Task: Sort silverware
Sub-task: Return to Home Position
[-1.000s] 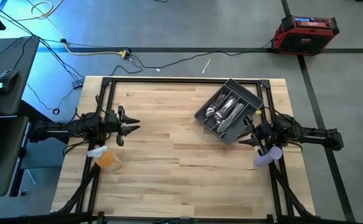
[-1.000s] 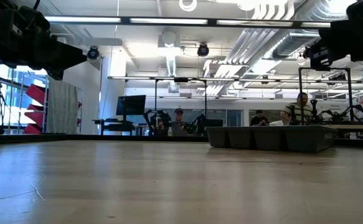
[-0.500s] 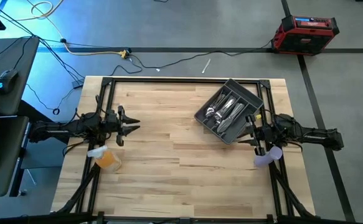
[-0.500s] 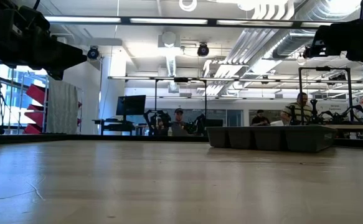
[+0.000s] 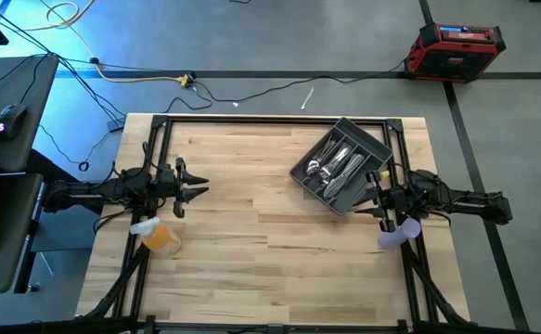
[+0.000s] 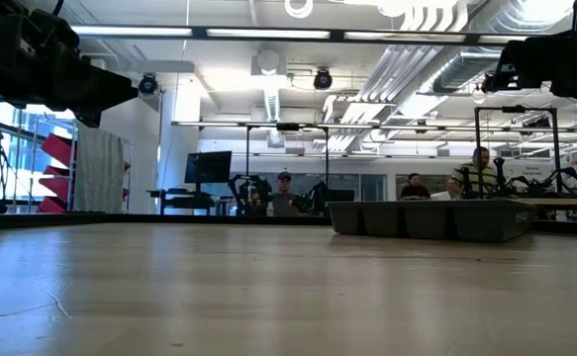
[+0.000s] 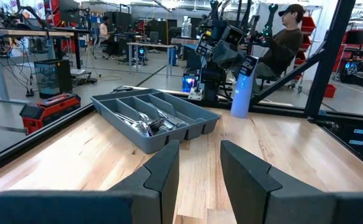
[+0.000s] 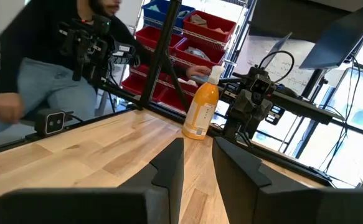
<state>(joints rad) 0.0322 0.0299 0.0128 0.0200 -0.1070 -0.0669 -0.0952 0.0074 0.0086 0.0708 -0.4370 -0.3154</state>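
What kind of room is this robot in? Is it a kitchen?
Not a kitchen; it looks like a robotics lab. Other robot arms stand in the background, red parts bins fill a shelf, and bare ducts run along the ceiling.

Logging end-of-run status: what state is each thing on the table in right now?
silverware: lying in the tray's compartments.
grey tray: flat on the table, askew to its edges.
left gripper: open, empty.
right gripper: open, empty.
orange bottle: upright.
lilac bottle: upright.
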